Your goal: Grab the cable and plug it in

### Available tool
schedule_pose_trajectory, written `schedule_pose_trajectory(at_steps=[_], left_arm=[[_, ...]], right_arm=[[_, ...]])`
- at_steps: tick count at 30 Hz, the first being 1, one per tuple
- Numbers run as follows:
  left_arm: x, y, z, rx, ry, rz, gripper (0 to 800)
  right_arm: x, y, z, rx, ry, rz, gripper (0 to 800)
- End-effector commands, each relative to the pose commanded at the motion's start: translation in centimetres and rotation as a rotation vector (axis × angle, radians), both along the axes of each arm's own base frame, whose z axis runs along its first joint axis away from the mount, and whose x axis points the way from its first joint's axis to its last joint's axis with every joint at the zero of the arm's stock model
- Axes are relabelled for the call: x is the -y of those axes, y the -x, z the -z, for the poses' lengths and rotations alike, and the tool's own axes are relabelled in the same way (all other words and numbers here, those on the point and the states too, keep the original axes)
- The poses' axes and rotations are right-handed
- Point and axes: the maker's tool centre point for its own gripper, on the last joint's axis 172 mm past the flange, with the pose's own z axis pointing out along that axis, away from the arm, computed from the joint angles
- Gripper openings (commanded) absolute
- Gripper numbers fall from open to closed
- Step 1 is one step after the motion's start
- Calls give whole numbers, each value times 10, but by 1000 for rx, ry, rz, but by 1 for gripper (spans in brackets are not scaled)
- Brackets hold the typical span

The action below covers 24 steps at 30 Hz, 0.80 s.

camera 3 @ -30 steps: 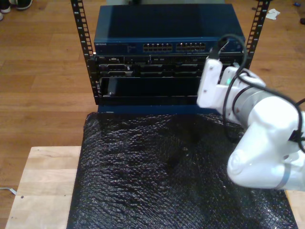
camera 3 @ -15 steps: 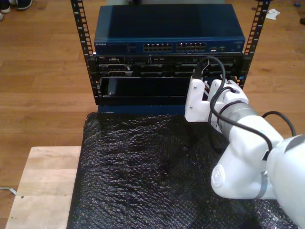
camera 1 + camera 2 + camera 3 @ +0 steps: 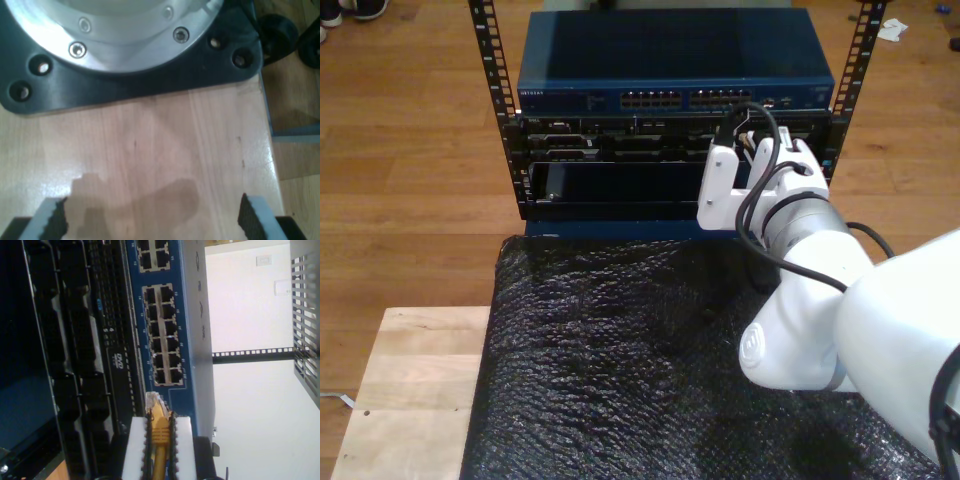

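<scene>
Between the white pads (image 3: 134, 450) of our second pincer (image 3: 159, 452), the cable (image 3: 159, 432) is clamped just behind its clear plug (image 3: 154, 401), the yellow-orange boot standing out of the grip and the plug tip pointing at the blue network switch (image 3: 187, 315). That tip sits near the end of a block of ports (image 3: 162, 332), just short of the switch face; we cannot tell whether it touches. Beside the switch, darker rack units (image 3: 75, 340) fill the frame. In the exterior view, the white arm (image 3: 800, 290) reaches from the lower right up to the centre right, its wrist (image 3: 755, 180) raised in front of the rack (image 3: 670, 150), with black hoses (image 3: 760, 130) looping over it. Black bubble wrap (image 3: 620, 360) covers most of the worktop (image 3: 410, 390), whose bare pale wood shows at the lower left. Our first pincer (image 3: 150, 220) is released, its two dark-padded fingers (image 3: 250, 220) well apart over light wood (image 3: 160, 150), close to a black base plate (image 3: 150, 75) carrying a round metal flange (image 3: 125, 35).
</scene>
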Motion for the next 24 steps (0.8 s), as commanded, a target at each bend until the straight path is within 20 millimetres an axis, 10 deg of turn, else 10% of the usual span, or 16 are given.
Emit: schedule_pose_trajectory(at_steps=[24], left_arm=[[0, 0, 0, 0, 2, 0, 800]], right_arm=[[-2, -9, 7, 2, 107, -34, 0]])
